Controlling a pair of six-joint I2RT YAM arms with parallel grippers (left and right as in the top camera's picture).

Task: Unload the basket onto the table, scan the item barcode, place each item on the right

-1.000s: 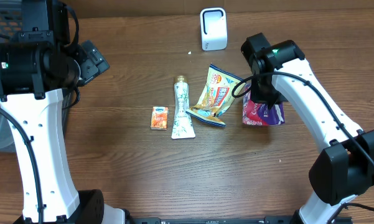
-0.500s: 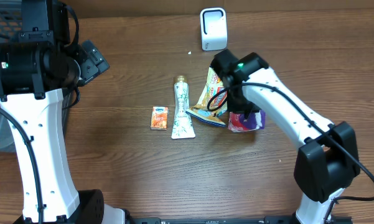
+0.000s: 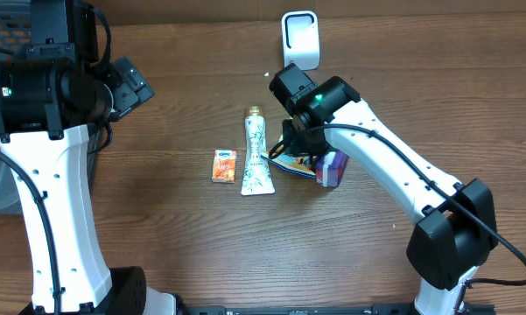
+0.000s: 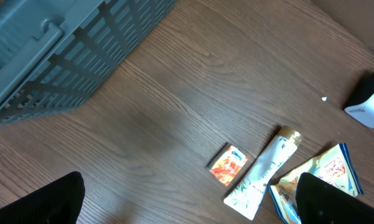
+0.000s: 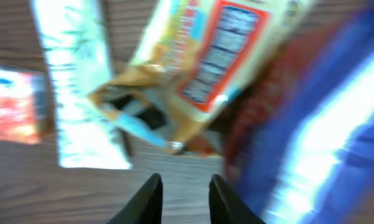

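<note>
Purple packet is in the air, just let go by the right gripper, straight out in front of the scanner, well apart from it and close to the yellow snack bag. The right gripper hangs low over that pair. Its fingertips are narrowly parted with bare wood showing between them, so it seems to grip nothing. The wrist view is too blurred to tell whether a finger touches the packet. Packet and bag crowd each other, so a clean pickup once the packet lands probably calls for approaching from the packet's free side, the one away from the bag.

A tube and an orange sachet lie further to the scanner's left, clear of the right arm. Bare wood runs between the scanner's face and the items, enough room to present a barcode. The left gripper is held high and wide open, far left of the scanner near the grey basket, leaving the centre unobstructed.
</note>
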